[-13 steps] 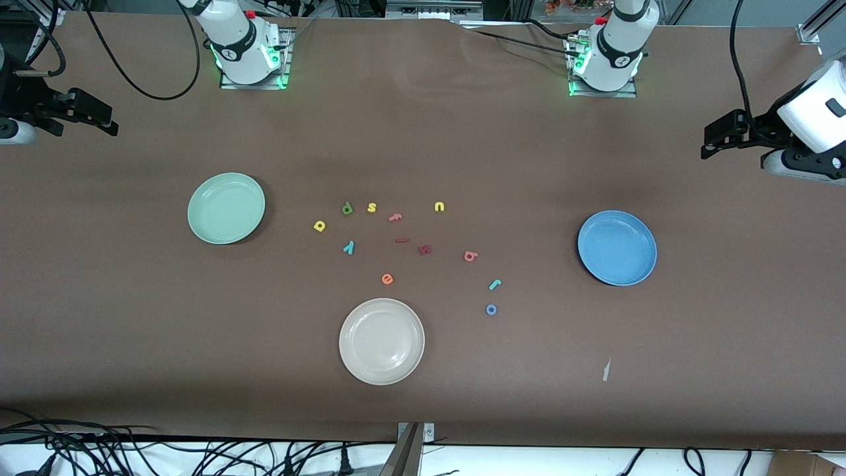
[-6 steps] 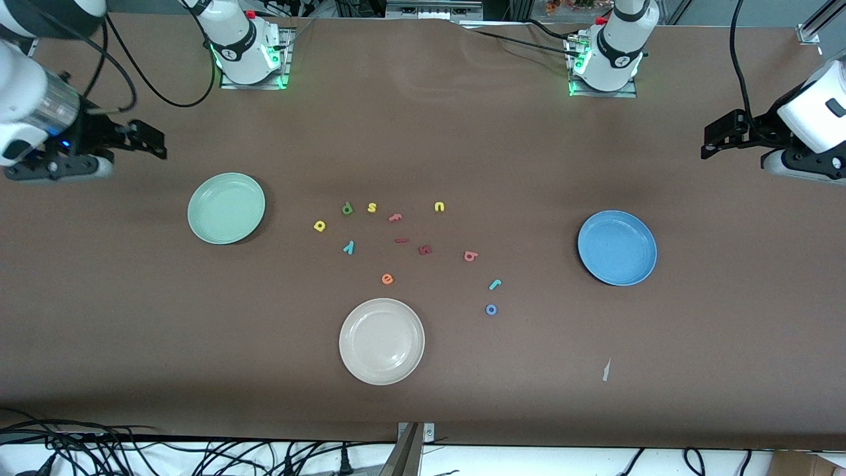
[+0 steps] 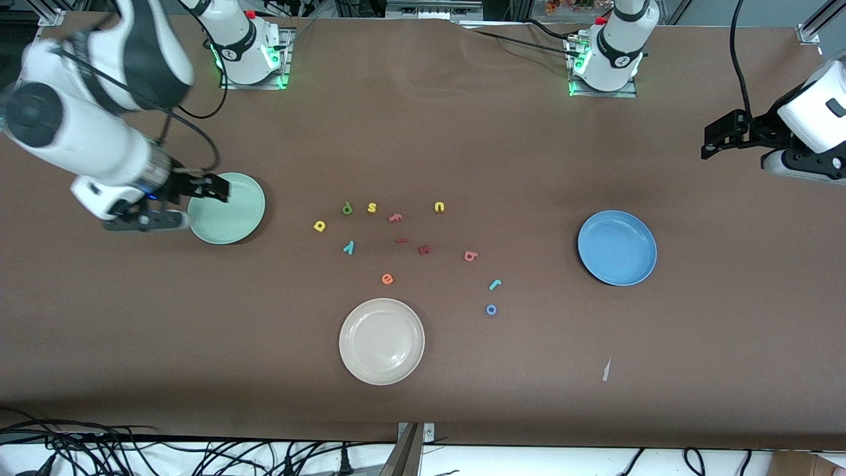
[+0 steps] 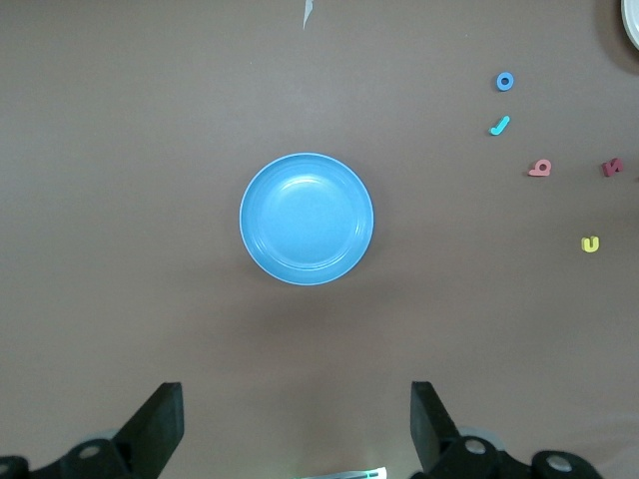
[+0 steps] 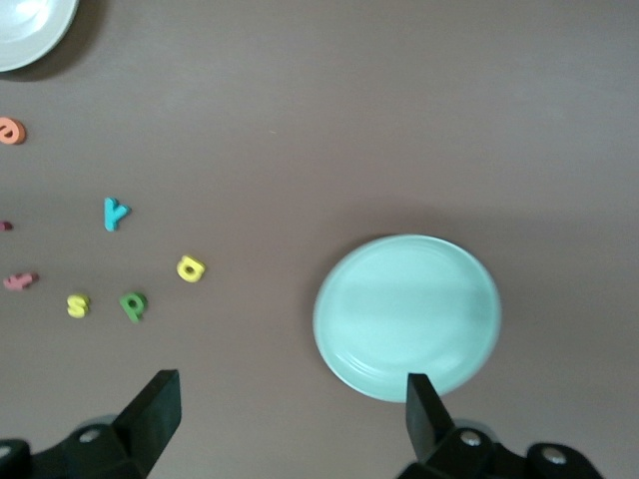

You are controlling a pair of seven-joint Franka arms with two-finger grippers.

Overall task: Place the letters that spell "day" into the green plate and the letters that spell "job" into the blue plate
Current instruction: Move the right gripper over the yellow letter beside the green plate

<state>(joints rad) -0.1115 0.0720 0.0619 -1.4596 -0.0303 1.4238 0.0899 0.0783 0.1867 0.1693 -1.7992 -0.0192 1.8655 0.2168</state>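
Observation:
The green plate (image 3: 227,210) (image 5: 407,317) lies toward the right arm's end, the blue plate (image 3: 617,248) (image 4: 307,219) toward the left arm's end. Between them lie green d (image 3: 347,209) (image 5: 133,304), yellow a (image 3: 320,226) (image 5: 190,267), teal y (image 3: 349,248) (image 5: 116,213), salmon b (image 3: 470,256) (image 4: 540,168), teal j (image 3: 494,284) (image 4: 499,126) and blue o (image 3: 491,309) (image 4: 505,81). My right gripper (image 3: 213,188) (image 5: 292,387) hangs open and empty over the green plate's rim. My left gripper (image 3: 717,137) (image 4: 297,394) waits open and empty above the table's end.
A cream-white plate (image 3: 381,341) sits nearest the front camera. Other letters lie among the task's: yellow s (image 3: 372,207), pink f (image 3: 395,217), yellow u (image 3: 439,207), orange e (image 3: 387,279) and two dark red ones (image 3: 424,250). A paper scrap (image 3: 606,370) lies near the front edge.
The right arm has swung in from the table's end until its gripper is over the green plate's rim. The left arm, the plates and the letters have not moved.

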